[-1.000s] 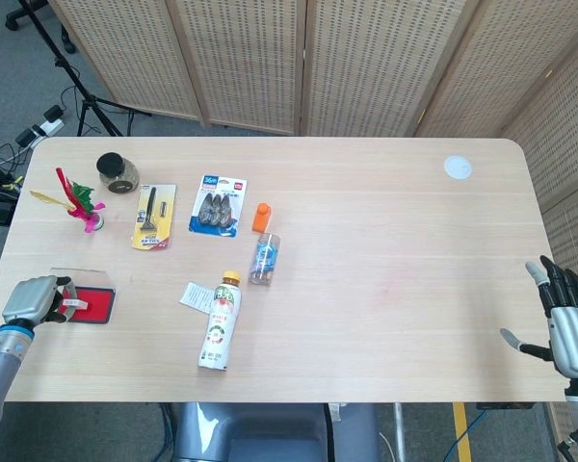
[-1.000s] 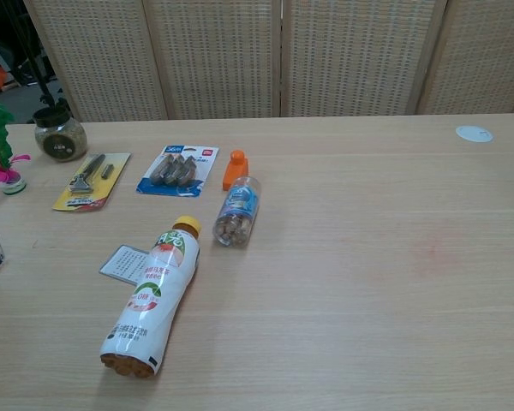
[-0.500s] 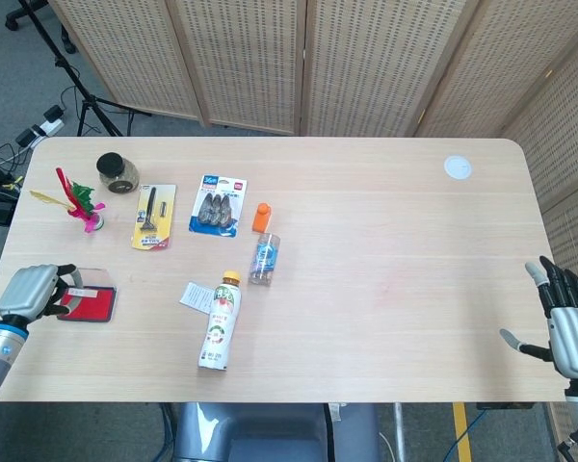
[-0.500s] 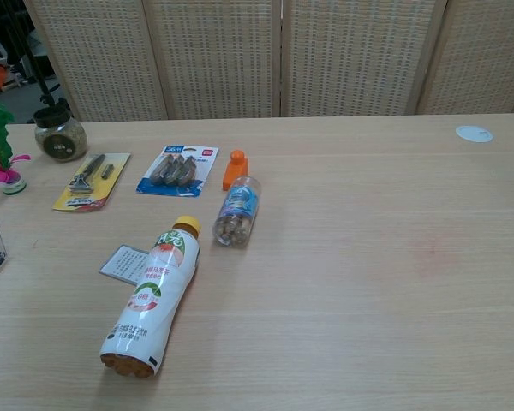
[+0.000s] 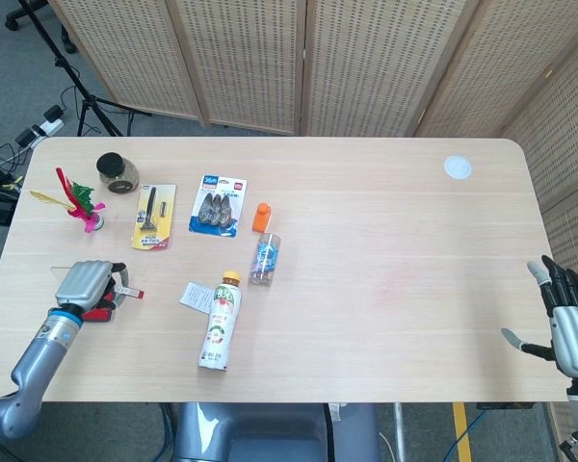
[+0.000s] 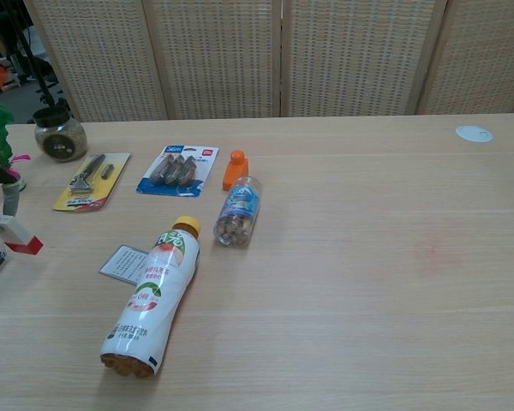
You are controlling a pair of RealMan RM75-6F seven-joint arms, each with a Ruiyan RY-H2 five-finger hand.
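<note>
left robot hand (image 5: pixel 83 285): fingers curled, low over table | right robot hand (image 5: pixel 566 322): fingers spread, level

blue blister card (image 5: pixel 218 204), at 11 o'clock from lying drink bottle (image 5: pixel 220 321): white figures near top left corner, seemingly "36", rest too small. drink bottle label: large green mark, not legible. small jar (image 6: pixel 236 211) label, yellow card (image 5: pixel 151 217), paper slip (image 6: pixel 125 263): print unreadable.
</note>
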